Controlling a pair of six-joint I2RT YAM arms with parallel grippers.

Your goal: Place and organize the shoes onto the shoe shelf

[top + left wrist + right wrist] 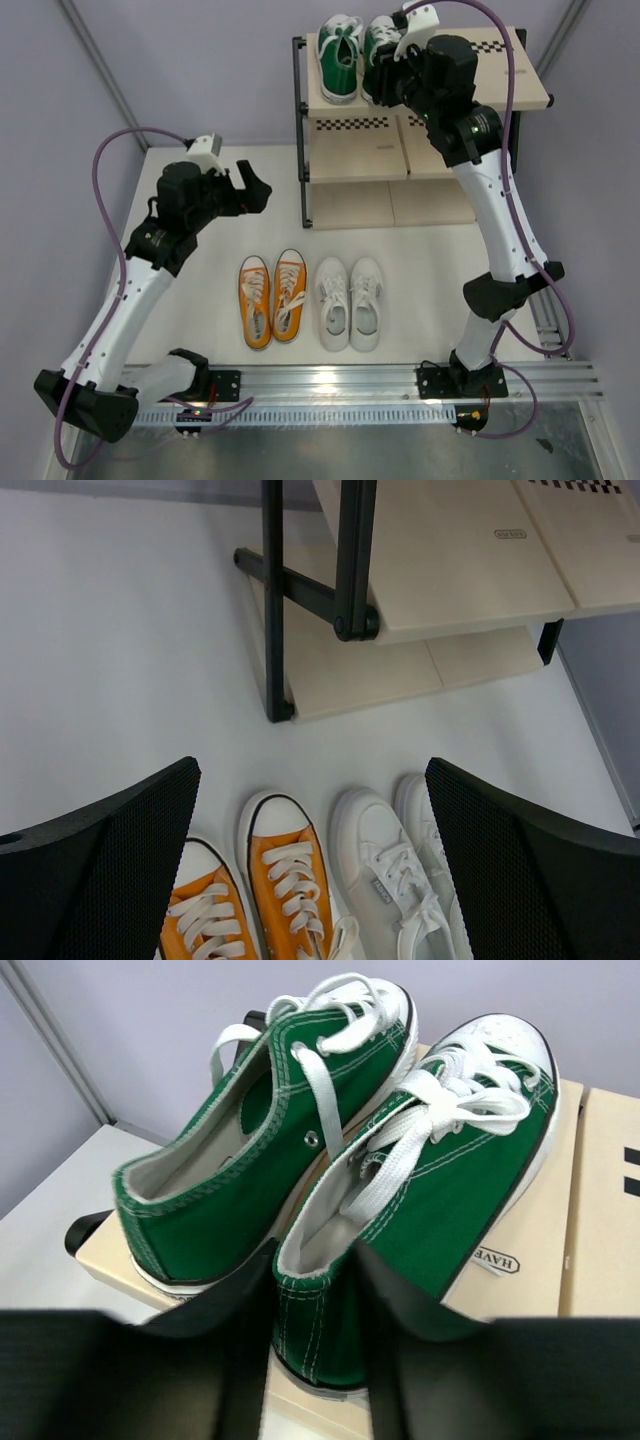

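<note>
Looking at the right claw, it seems pinched on the heel of a green sneaker sitting on the shoe shelf, toe pointing straight away from it, though actual contact's hard to confirm. The left claw is spread wide with the orange sneakers just below it, toes pointing away, so that arm's nearer for them.

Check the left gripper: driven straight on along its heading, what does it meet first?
Probably the shoe shelf, past the toes of the orange shoes. The left gripper is open; depth is unclear from these views.
</note>
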